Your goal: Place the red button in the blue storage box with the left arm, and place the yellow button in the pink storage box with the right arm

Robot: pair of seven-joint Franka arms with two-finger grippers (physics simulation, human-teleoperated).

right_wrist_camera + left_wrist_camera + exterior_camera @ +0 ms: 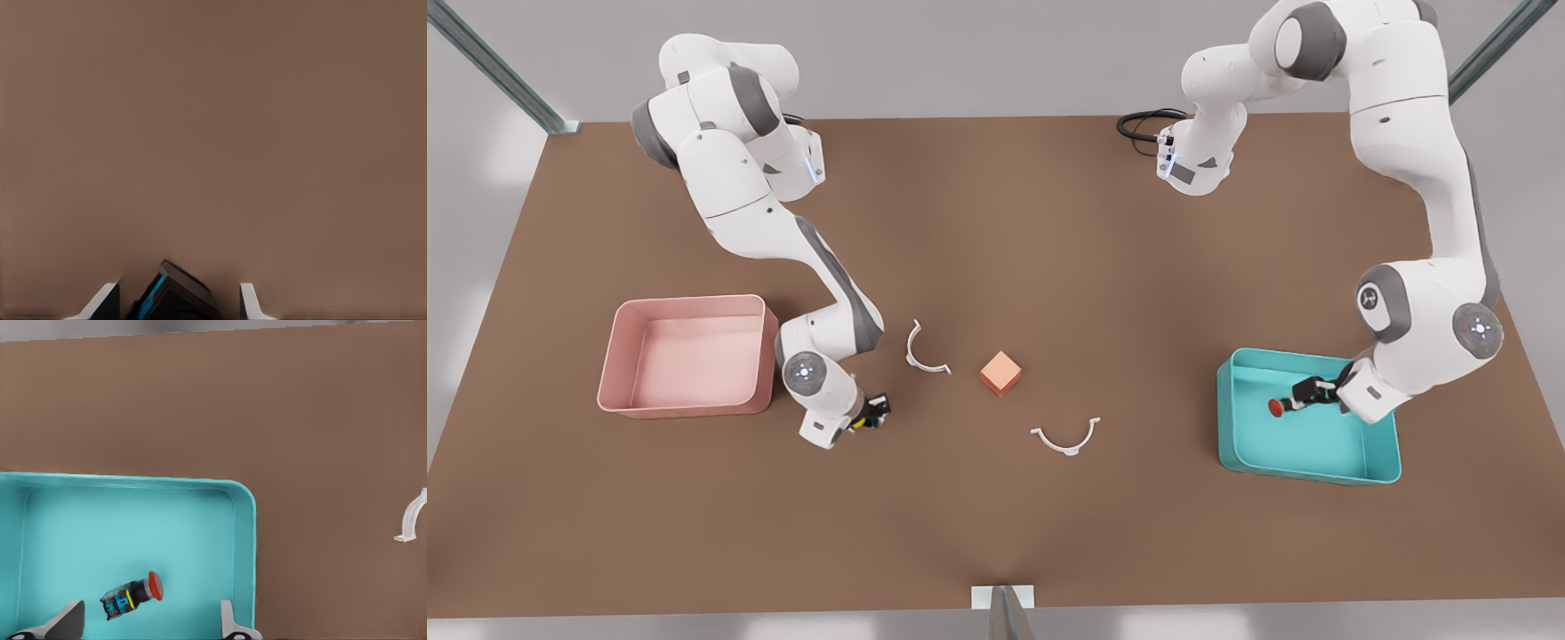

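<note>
The red button (1278, 407) (133, 595) lies on its side on the floor of the blue storage box (1316, 471) (245, 520), on the front view's right. My left gripper (1303, 396) (152, 617) hangs open just above it, fingers wide apart and off the button. On the front view's left, my right gripper (876, 413) (180, 293) is low over the table, beside the pink storage box (685, 404). It is open around the yellow button (860, 423) (170, 300), whose dark, blue-marked body sits tilted between the fingers.
An orange cube (1000, 372) sits mid-table. Two white curved clips lie near it, one (925, 348) toward the right gripper and one (1067, 436) (413, 517) nearer the blue storage box. A black cable (1143, 124) loops at the table's far edge.
</note>
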